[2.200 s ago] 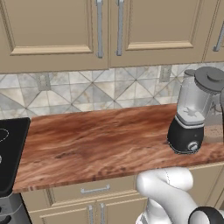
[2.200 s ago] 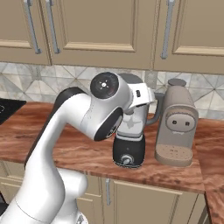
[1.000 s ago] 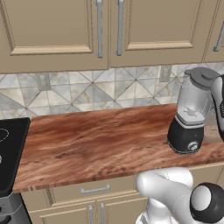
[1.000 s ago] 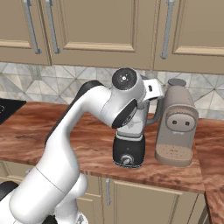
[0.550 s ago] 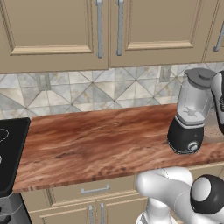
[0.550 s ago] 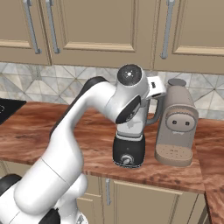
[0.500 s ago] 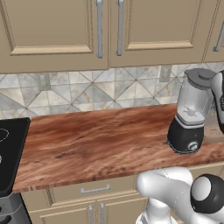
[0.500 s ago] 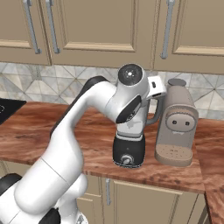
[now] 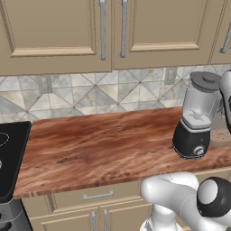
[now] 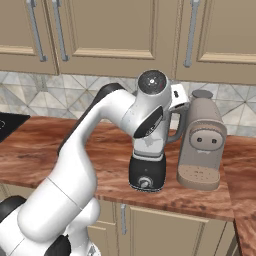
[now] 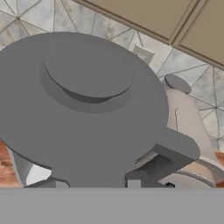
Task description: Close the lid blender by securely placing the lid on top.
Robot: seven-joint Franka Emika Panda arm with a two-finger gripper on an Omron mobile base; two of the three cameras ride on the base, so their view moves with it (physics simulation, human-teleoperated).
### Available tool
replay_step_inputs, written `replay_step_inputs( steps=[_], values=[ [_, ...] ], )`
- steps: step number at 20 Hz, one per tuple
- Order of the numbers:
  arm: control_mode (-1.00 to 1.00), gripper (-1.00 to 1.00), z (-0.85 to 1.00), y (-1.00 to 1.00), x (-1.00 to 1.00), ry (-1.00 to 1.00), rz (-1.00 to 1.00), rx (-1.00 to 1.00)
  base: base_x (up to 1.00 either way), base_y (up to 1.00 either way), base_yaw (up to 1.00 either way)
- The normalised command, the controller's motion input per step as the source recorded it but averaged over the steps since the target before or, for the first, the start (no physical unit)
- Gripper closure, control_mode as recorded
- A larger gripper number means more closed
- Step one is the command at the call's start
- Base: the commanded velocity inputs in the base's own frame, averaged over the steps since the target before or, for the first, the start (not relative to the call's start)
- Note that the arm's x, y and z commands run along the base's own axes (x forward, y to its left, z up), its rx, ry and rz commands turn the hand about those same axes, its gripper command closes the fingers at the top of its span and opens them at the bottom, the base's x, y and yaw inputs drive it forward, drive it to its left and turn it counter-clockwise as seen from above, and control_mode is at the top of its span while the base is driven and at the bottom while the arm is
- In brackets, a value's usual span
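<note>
Reddish-brown wood grain runs the length of the surface (image 9: 99,144) in the left base view, with beige cabinet doors (image 9: 58,31) above, a grey diamond-patterned tile backsplash (image 9: 90,92) behind, and drawers below the front edge. A black cooktop (image 9: 10,158) sits at the far left. At the right end stands the blender (image 9: 195,119): black rounded base with a silver dial, clear greyish jar above. The lid (image 9: 205,79) rests on top of the jar, level with its rim. No writing or brand mark can be read on anything.

From the right base view, the white arm (image 10: 100,150) sweeps up from the lower left and bends in front of the jar, hiding it and the pincer; the blender's black base and dial stay visible below the wrist. Just beside it, to the right, stands a beige-grey coffee machine (image 10: 201,145), which the left view cuts off at its edge.

Seen from the hand view, the dark grey lid (image 11: 83,105) is close up, with its raised centre knob and a side tab pointing toward the coffee machine (image 11: 186,118). The pincer's tips are not clearly shown here; its fingers stand well apart, and whether it grips the lid cannot be told.
</note>
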Motion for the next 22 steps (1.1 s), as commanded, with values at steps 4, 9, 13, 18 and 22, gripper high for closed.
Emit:
replay_step_inputs(
  steps=[4,9,13,18,22],
  values=[
    [-1.00,1.00,0.31,0.07,0.00,-0.08,0.05,0.00,0.00,0.00,0.00],
    [-1.00,1.00,0.07,0.00,0.15,-0.04,0.03,-0.01,0.00,0.00,0.00],
    [-1.00,1.00,-0.14,0.00,0.30,0.01,0.04,-0.03,0.00,0.00,0.00],
    [-1.00,1.00,-0.21,0.00,0.28,0.01,0.05,-0.02,0.00,0.00,0.00],
    [-1.00,1.00,-0.16,-0.03,0.12,0.00,0.02,-0.01,0.00,0.00,0.00]
  ],
)
